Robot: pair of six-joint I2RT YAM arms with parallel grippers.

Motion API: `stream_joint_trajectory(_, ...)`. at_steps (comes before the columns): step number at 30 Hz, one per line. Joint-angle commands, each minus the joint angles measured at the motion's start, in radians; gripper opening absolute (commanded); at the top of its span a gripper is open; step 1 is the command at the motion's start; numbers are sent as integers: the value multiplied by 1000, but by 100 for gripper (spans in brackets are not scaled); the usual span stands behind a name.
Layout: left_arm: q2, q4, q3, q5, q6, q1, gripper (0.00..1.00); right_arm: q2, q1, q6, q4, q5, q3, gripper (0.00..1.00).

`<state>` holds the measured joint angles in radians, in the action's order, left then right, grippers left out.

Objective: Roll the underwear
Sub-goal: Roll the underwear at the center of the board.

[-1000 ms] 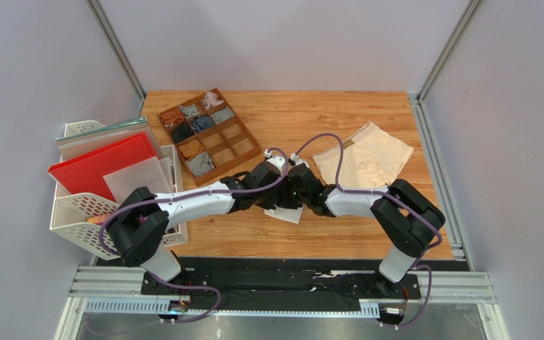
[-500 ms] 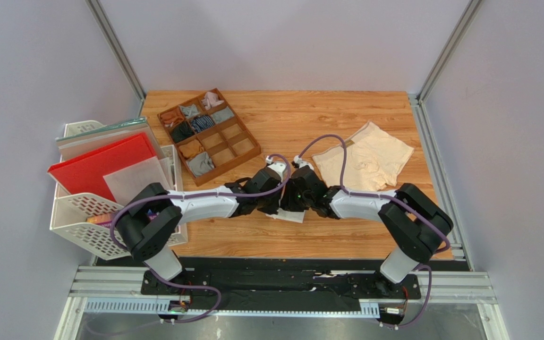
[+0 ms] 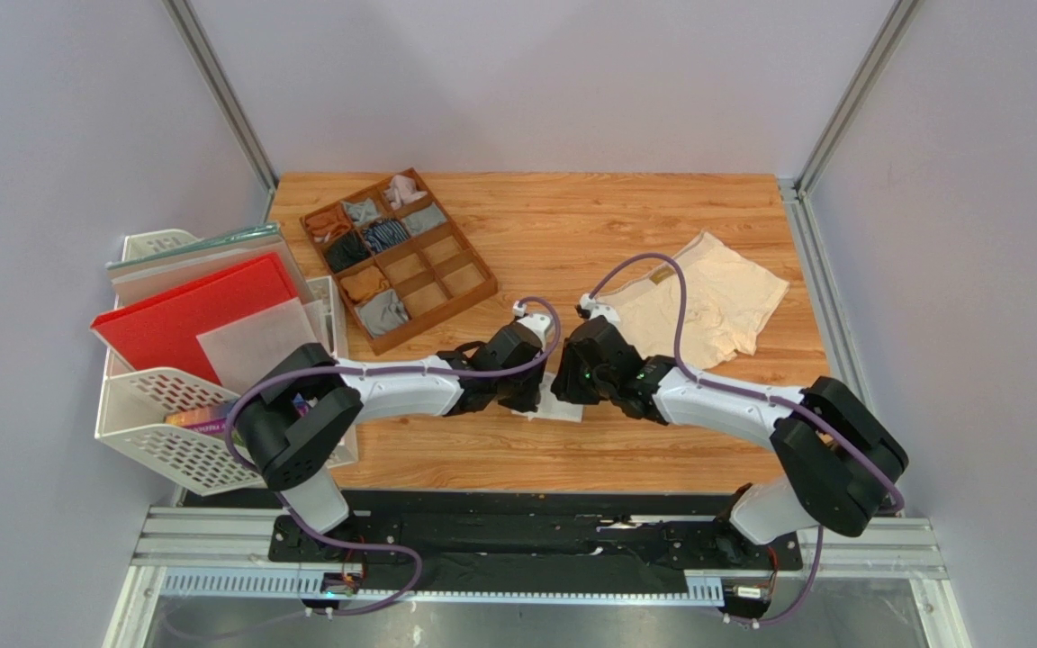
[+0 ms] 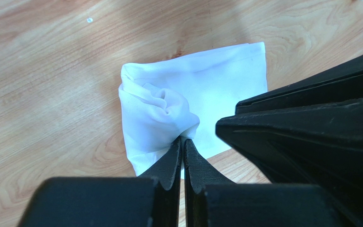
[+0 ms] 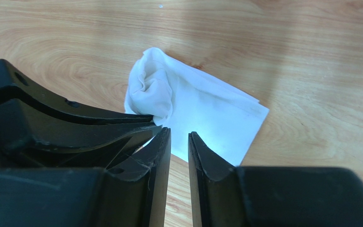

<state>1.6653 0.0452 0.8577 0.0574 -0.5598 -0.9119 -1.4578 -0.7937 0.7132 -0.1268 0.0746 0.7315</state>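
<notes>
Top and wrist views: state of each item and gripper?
white underwear, partly rolled, tail lying flat
beige underwear, spread flat, unrolled
left gripper, shut on white underwear's roll
right gripper, open, holding nothing
divider tray, some compartments filled, some empty

The right gripper [image 5: 178,136] holds its 2 black fingers parted by a narrow gap with nothing gripped, the tips over the near edge of the white underwear [image 5: 207,111] on the wooden table [image 5: 311,52]. The cloth is bunched into a loose roll ahead and left of the tips, and its flat folded part stretches ahead to the right. The left gripper [image 5: 151,126] reaches in from the left, its tip touching that roll.
</notes>
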Motion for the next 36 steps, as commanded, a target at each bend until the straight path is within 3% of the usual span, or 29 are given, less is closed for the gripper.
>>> stream_joint_trajectory(1,22,-19,43,-33,-20,-12,5,30,1,22,-25,48,-23,25)
stream_joint_trajectory(5,-15,-39,34,-50,-29,-12,36,72,1,41,-54,65,-35,25)
stream_joint_trajectory(8,-45,-39,33,-83,-28,-12,48,140,1,55,-100,103,-43,26)
stream_joint_trajectory(13,-94,-91,7,-152,-22,-13,59,226,-1,51,-151,129,-37,26)
stream_joint_trajectory(23,-191,-145,-25,-235,-31,-13,61,254,1,31,-192,157,22,27)
stream_joint_trajectory(28,-323,23,-45,-70,4,2,61,237,1,25,-178,125,45,26)
stream_joint_trajectory(36,-427,110,-151,-60,8,212,62,85,-59,-1,-126,44,170,25)
